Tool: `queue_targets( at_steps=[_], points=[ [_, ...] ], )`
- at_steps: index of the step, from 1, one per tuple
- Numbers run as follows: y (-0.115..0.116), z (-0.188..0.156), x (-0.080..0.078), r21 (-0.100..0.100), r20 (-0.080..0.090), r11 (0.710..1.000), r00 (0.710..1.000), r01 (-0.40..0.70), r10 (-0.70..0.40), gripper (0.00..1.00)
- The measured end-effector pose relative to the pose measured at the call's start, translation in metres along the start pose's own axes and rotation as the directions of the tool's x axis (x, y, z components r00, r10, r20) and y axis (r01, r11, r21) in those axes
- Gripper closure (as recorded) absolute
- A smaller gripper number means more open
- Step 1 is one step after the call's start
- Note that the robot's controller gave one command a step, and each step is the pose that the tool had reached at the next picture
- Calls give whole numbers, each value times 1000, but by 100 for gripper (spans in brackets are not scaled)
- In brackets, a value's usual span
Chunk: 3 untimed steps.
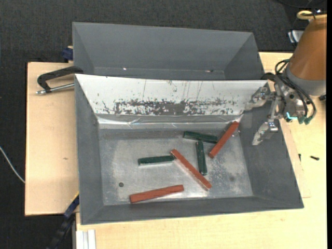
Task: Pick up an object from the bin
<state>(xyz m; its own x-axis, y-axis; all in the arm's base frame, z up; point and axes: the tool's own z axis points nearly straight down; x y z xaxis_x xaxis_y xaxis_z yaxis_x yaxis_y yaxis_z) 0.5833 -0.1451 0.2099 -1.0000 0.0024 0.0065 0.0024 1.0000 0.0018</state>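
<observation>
Just right of a red stick [224,139], the gripper [261,115] hovers open and empty. The stick's long axis runs near-left to far-right.

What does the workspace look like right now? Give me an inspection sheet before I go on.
Surface: grey metal bin, floor scuffed, back wall flecked.
Job's things: three red sticks and three dark green sticks lie loose on the bin floor; the right red stick is nearest the gripper.
Clutter: nothing seen.
Gripper: gripper is over the bin's right wall, apart from the sticks.
Cables: wrist cables looped on the arm; thin white cable at far left.
Surroundings: dark carpet.
</observation>
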Motion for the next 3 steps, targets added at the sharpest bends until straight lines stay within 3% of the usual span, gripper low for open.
queue_targets(
  at_steps=[1,2,3],
  points=[
    [1,-5,-2,2,9,1000,1000,2,-2,0],
    [42,55,7,3,12,997,997,71,-71,0],
    [59,97,-5,1,7,985,985,173,-173,0]
  ],
)
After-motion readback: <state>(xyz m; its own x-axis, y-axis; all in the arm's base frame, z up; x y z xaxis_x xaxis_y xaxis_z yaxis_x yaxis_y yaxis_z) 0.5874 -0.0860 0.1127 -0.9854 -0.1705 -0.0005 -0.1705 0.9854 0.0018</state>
